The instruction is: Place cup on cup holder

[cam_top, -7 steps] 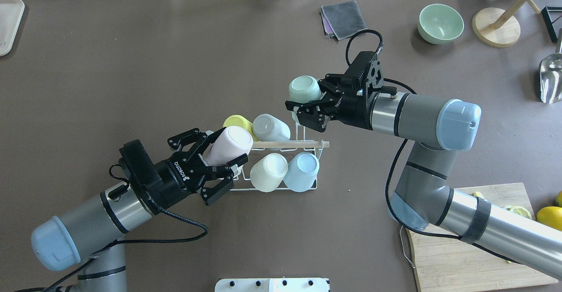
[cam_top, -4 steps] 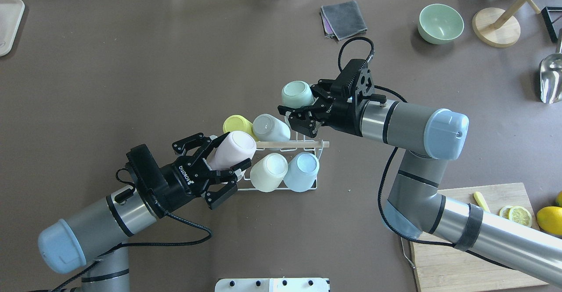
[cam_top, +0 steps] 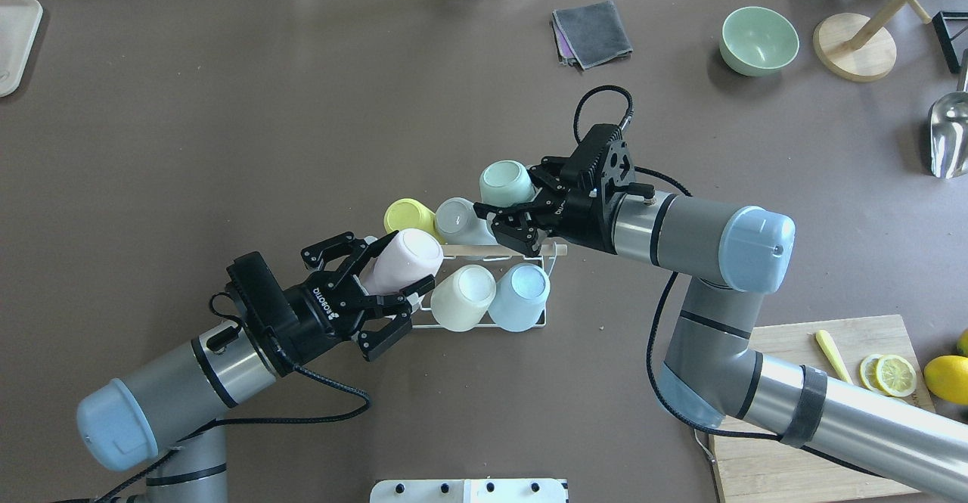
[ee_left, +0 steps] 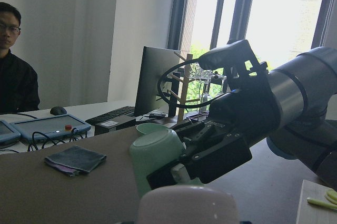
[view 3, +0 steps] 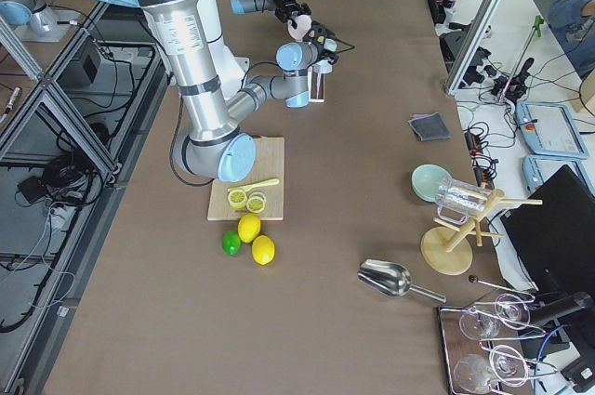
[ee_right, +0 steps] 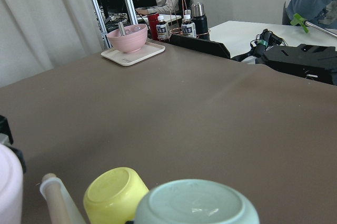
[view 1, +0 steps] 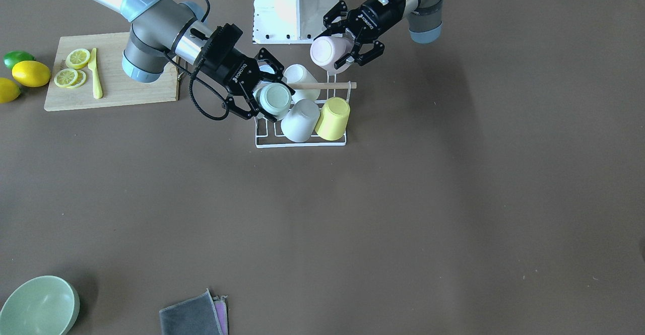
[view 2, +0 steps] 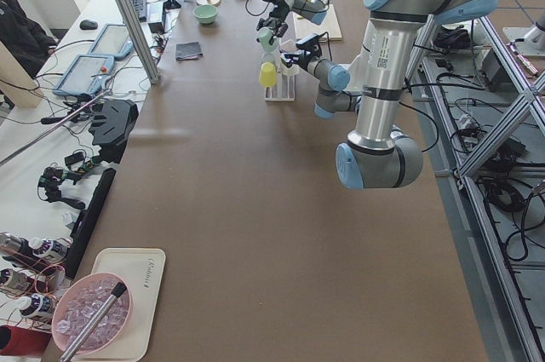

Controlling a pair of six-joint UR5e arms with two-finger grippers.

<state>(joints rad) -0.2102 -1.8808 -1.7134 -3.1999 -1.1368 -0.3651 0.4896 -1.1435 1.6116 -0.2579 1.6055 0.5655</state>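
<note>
The cup holder [cam_top: 529, 323], a white wire rack with a wooden rod [cam_top: 503, 249] across its top, stands mid-table and carries yellow [cam_top: 403, 214], grey-white [cam_top: 456, 220], cream [cam_top: 461, 299] and light-blue [cam_top: 520, 296] cups upside down. My left gripper [cam_top: 387, 274] is shut on a pink cup [cam_top: 410, 253], held tilted at the rack's left end. My right gripper [cam_top: 508, 196] is shut on a mint-green cup [cam_top: 501, 181], held at the rack's far right corner beside the grey-white cup. In the front-facing view the mint cup [view 1: 273, 99] overlaps the rack [view 1: 302, 144].
A wooden cutting board [cam_top: 794, 420] with lemon slices and a yellow knife lies at the near right, with lemons beside it. A green bowl [cam_top: 758, 40], a grey cloth [cam_top: 592, 32], a wooden stand [cam_top: 854, 48] and a metal scoop [cam_top: 949, 136] lie at the far right. A white tray [cam_top: 15, 41] lies far left.
My right gripper has carried the mint-green cup left and nearer, down to the rack's far corner. My left gripper has dipped slightly with the pink cup.
</note>
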